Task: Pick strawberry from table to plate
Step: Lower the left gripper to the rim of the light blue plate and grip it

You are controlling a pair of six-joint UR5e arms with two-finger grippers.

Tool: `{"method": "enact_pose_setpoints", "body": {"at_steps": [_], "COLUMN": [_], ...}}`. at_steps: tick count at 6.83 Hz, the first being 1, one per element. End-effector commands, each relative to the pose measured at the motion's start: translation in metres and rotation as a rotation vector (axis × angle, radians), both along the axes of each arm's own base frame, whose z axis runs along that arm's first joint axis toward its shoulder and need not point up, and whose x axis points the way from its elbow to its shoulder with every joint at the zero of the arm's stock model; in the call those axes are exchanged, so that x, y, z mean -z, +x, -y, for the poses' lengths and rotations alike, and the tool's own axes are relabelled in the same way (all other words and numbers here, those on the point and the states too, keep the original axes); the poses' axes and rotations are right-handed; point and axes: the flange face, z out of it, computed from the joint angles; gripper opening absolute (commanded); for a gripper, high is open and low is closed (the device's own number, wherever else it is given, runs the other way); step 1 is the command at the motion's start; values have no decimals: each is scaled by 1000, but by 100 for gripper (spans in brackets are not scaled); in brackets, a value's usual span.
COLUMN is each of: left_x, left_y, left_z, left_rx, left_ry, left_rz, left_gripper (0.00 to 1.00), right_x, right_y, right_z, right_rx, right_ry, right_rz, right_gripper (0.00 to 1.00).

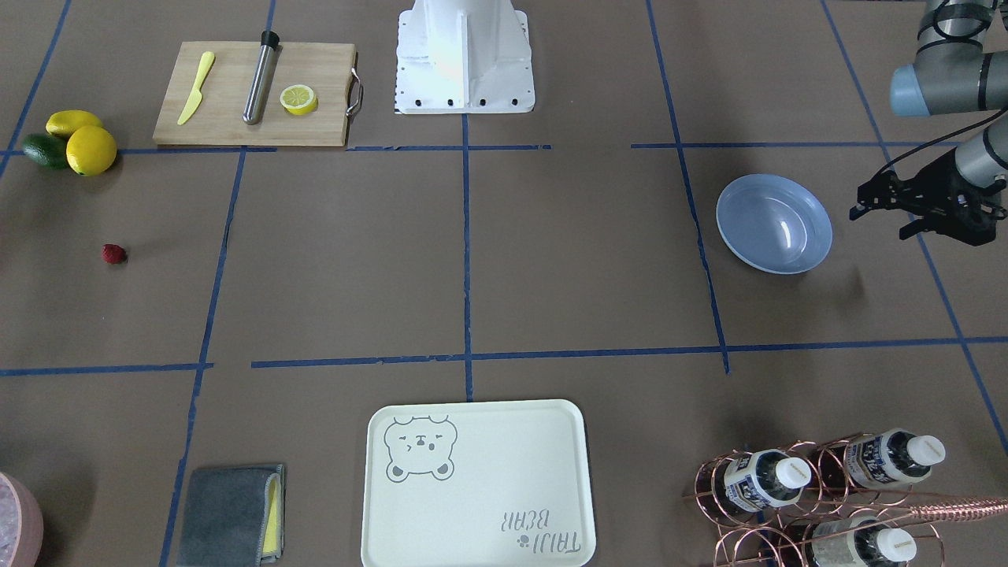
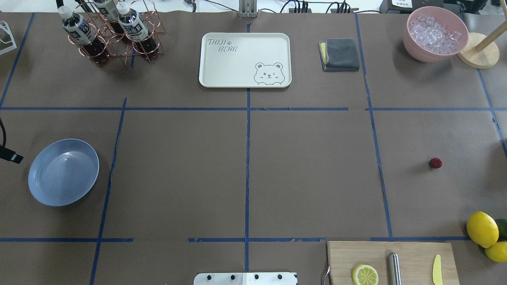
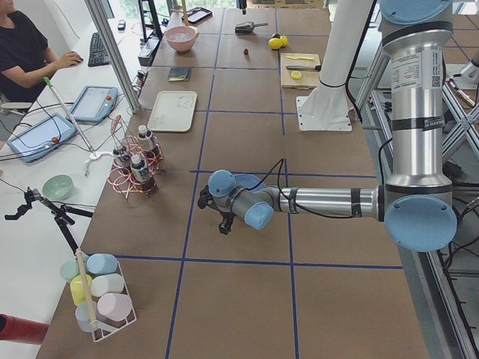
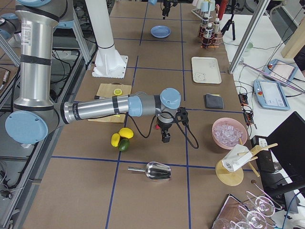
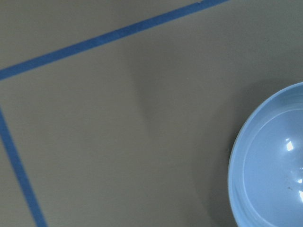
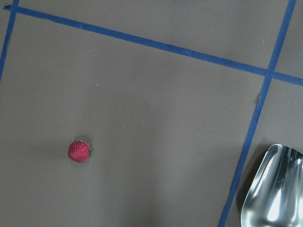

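The strawberry (image 1: 114, 253) is a tiny dark-red berry lying alone on the brown table (image 1: 551, 268), on the robot's right side (image 2: 435, 162). The right wrist view shows the strawberry (image 6: 79, 151) at lower left. The pale-blue plate (image 1: 774, 224) sits bare on the robot's left side (image 2: 63, 171), and its rim (image 5: 236, 156) fills the right of the left wrist view. My left gripper (image 1: 880, 223) hovers just beside the plate, fingers spread, holding nothing. My right gripper (image 4: 165, 138) hangs over the table near the strawberry. It is open.
A wooden cutting board (image 2: 412, 253) carries a lemon half (image 2: 365, 274), a steel tube and a yellow knife. Lemons and a lime (image 2: 485, 231) lie beside it. Along the far edge stand a bear-print tray (image 2: 222, 67), grey cloth (image 2: 340, 54), bottle rack (image 2: 111, 31) and ice bowl (image 2: 435, 33). A metal scoop (image 6: 272, 189) lies close to the strawberry.
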Motion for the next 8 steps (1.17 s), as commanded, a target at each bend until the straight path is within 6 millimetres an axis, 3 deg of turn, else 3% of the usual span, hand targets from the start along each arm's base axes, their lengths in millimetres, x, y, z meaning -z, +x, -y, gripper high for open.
{"method": "enact_pose_setpoints", "body": {"at_steps": [1, 3, 5, 6, 8], "left_x": [4, 1, 1, 1, 12], "left_y": [38, 52, 55, 56, 57], "left_z": [-1, 10, 10, 9, 9], "left_rx": [-1, 19, 16, 13, 24], "left_ry": [-42, -86, -87, -87, -97], "left_rz": [2, 8, 10, 10, -8], "left_gripper": [97, 84, 20, 0, 0], "right_x": [-3, -5, -6, -8, -8], "right_y": [-1, 0, 0, 0, 0], "right_z": [-1, -3, -3, -5, -5], "right_rx": [1, 1, 0, 1, -2], "right_ry": [-5, -10, -12, -16, -21], "right_rz": [-3, -4, -6, -6, -4], "right_gripper": [100, 100, 100, 100, 100]}}
